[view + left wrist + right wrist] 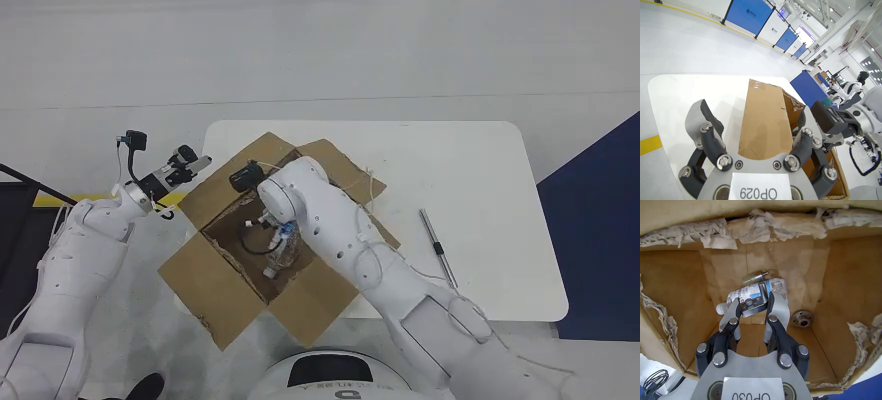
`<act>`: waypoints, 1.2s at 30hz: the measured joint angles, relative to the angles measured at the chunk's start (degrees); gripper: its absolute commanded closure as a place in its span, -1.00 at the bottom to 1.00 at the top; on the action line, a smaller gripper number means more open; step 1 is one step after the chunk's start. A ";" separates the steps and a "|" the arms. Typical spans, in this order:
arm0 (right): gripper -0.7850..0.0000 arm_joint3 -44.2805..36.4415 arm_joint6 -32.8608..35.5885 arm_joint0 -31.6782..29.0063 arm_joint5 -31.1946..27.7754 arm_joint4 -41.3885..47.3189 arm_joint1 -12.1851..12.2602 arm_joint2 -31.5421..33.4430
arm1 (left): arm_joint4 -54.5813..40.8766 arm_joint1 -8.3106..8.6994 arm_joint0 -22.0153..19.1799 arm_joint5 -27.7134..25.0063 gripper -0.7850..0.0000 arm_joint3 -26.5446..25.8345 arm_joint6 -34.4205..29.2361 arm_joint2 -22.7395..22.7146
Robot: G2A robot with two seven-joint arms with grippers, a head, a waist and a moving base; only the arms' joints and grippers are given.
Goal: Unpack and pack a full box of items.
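clamps a metal block (753, 308) in right gripper (754, 298) inside the box (848, 275), over a bottle (777, 286); holds left gripper (754, 106) spread apart.

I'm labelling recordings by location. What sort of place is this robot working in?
Probably a large industrial hall or robot test floor: a row of blue and white partition panels, yellow floor markings and another humanoid robot standing among desks farther back.
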 measured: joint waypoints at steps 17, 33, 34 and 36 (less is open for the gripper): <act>-1.00 -32.29 2.17 -15.52 10.78 -16.72 5.01 11.66 | 0.00 0.00 0.00 0.00 -1.00 0.00 0.00 0.00; -0.92 -56.15 7.84 -43.06 10.08 -26.72 9.73 40.26 | 0.00 0.00 0.00 0.00 -1.00 0.00 0.00 0.00; -0.93 -54.36 8.12 -42.58 10.48 -27.92 9.78 40.65 | 0.00 0.00 0.00 0.00 -1.00 0.00 0.00 0.00; -0.84 -50.37 8.13 -41.33 11.11 -29.53 9.82 41.31 | 0.00 0.00 0.00 0.00 -1.00 0.00 0.00 0.00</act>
